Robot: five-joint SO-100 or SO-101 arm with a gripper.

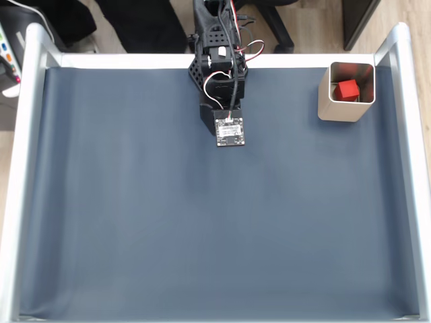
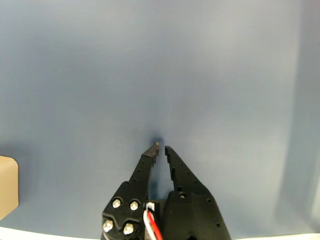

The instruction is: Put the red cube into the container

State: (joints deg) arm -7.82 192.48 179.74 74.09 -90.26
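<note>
The red cube (image 1: 347,89) lies inside the container (image 1: 345,110), a square silver tin at the back right of the mat in the fixed view. The arm (image 1: 219,74) is folded at the back centre, well to the left of the tin, and its wrist board (image 1: 229,129) hides the fingers from above. In the wrist view my gripper (image 2: 161,146) hangs over bare blue mat, its black fingers (image 2: 145,167) drawn together at the tips with nothing between them. A pale wall at that view's left edge looks like the tin (image 2: 7,185).
A dark blue mat (image 1: 202,222) covers the table. Raised silver rails run along its left (image 1: 20,168) and right (image 1: 412,168) sides, and a white strip (image 1: 121,60) along the back. Wires loop over the arm's base.
</note>
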